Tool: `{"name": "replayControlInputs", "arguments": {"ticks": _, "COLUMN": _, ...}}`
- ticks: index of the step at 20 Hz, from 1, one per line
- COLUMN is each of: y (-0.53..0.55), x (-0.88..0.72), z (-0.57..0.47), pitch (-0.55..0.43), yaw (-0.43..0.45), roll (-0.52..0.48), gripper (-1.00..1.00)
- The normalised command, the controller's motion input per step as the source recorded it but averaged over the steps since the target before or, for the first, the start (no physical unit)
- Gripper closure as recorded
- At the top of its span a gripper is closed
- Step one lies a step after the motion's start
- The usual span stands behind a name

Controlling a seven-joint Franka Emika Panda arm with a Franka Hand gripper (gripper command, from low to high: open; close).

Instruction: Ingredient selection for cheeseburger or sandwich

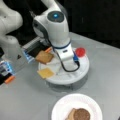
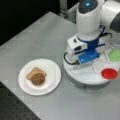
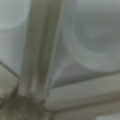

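Patty (image 2: 38,78) lies on toast (image 2: 33,72) on plate (image 2: 53,75), beside tray (image 2: 82,77).

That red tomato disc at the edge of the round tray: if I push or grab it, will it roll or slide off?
The red tomato disc lies flat, so it will probably slide rather than roll. It sits at the rim of the round tray, so an outward push could well drop it off. It looks thin and small, likely light, leaving little edge to pinch. The gripper is hidden below the arm.
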Motion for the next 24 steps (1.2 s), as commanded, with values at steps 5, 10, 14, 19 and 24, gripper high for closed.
{"name": "replayControlInputs", "arguments": {"ticks": 5, "y": -0.23, "x": -0.05, "z": -0.1, "pitch": -0.004, "yaw": 0.211, "roll": 0.059, "gripper": -1.0}}
{"name": "replayControlInputs", "arguments": {"ticks": 10, "y": -0.17, "x": -0.11, "z": -0.1, "pitch": -0.002, "yaw": 0.246, "roll": 0.04, "gripper": -1.0}}
{"name": "replayControlInputs", "arguments": {"ticks": 14, "y": -0.12, "x": -0.17, "z": -0.06, "pitch": 0.019, "yaw": 0.258, "roll": 0.034, "gripper": -1.0}}
{"name": "replayControlInputs", "arguments": {"ticks": 19, "y": -0.08, "x": -0.21, "z": -0.03, "pitch": 0.023, "yaw": 0.211, "roll": 0.026, "gripper": -1.0}}
{"name": "replayControlInputs", "arguments": {"ticks": 24, "y": -0.04, "x": -0.22, "z": -0.03, "pitch": 0.019, "yaw": 0.137, "roll": 0.058, "gripper": -1.0}}
